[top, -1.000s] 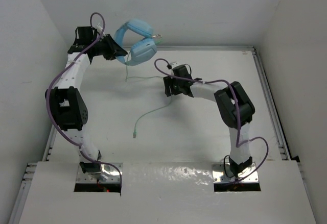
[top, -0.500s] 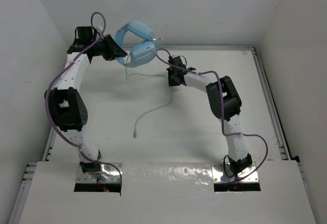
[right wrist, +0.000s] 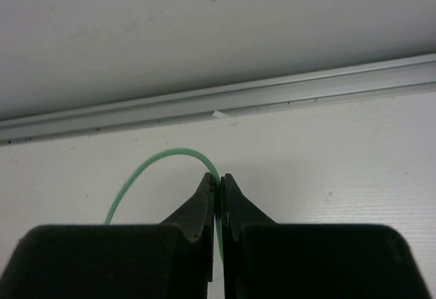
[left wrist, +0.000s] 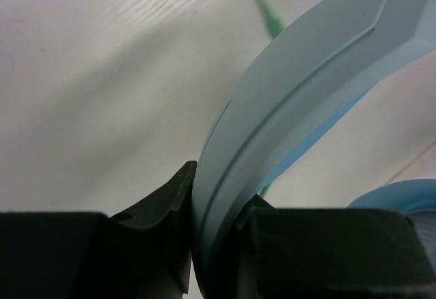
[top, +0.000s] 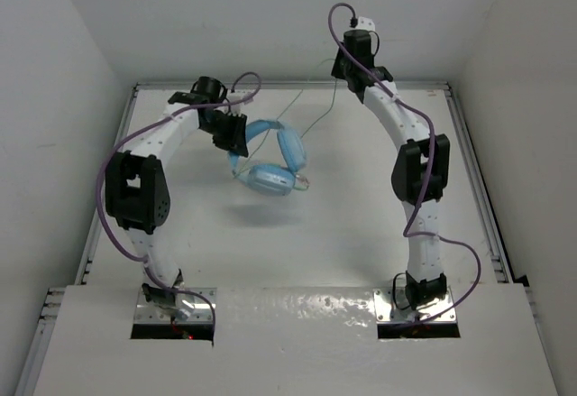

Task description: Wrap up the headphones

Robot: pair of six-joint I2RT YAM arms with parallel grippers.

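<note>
Light blue headphones [top: 270,157] hang over the middle of the table, earcups [top: 269,179] lowest. My left gripper [top: 236,141] is shut on their headband [left wrist: 306,60], which fills the left wrist view between the black fingers [left wrist: 160,207]. The thin pale green cable [top: 315,121] runs from the headphones up to the back. There my right gripper [top: 341,69] is raised, and in the right wrist view its jaws [right wrist: 219,180] are shut on the cable [right wrist: 150,166], which loops out to the left. The cable's plug end is hidden.
An aluminium rail [right wrist: 272,91] borders the table's back edge just past the right gripper, with the white back wall above it. Side rails [top: 473,170] and white walls close in the table. Purple arm cables [top: 347,13] loop off both wrists.
The left arm has swung the headphones from the back left corner toward the table's middle. The right gripper has shut on the cable and carried it up to the back edge, lifting it off the table.
</note>
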